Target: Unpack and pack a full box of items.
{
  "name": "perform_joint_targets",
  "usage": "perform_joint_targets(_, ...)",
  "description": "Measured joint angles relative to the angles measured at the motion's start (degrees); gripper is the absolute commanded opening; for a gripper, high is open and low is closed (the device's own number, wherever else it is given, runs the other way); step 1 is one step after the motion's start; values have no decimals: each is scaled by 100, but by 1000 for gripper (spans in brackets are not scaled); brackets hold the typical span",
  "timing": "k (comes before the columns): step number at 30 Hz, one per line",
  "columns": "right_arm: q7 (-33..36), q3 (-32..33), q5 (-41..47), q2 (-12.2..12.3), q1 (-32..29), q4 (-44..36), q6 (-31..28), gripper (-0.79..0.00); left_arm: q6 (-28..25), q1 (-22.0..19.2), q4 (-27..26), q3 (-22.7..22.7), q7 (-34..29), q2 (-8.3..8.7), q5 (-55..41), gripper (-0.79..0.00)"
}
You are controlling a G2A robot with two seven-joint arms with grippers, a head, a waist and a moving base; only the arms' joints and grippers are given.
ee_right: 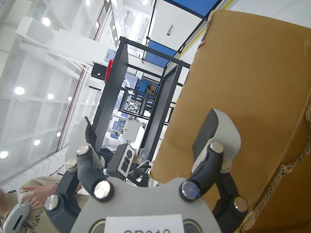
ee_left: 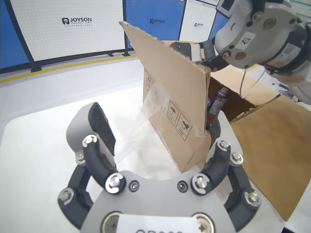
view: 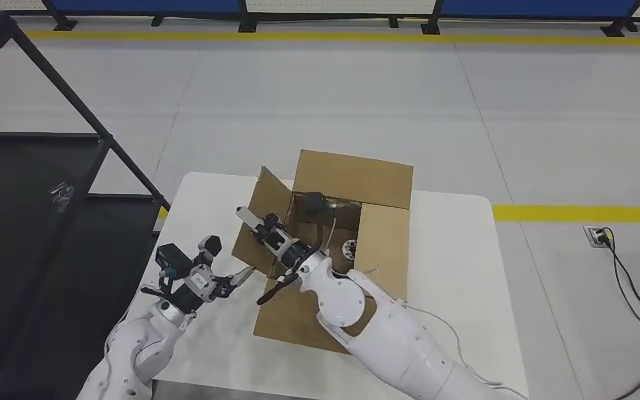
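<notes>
Unpacking seemingly beginning: box sitting open on table. Right gripper hovering spread at side flap; left gripper spread beside it. Next: pushing flap outward, probably.

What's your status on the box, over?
Left hand open, low by side flap. Right hand open at flap's top edge. Box open, can inside.

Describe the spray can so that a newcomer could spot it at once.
Find the open cardboard box on the white table. Just inside it, behind the raised side flap, a spray can stands against the shadowed wall. Its blue body with yellow marking sets it apart from the brown cardboard all around.
</notes>
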Motion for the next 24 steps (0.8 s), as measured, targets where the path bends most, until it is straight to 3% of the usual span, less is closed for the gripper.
perform_joint_targets(11, 422, 93, -123, -201, 38, 416, -304, 0, 251, -105, 122, -97, -332, -18, -578, 0)
perform_joint_targets(24, 939, 1095, -565, 84, -582, -577, -744, 0, 545, -232, 555, -182, -603, -18, -732, 0)
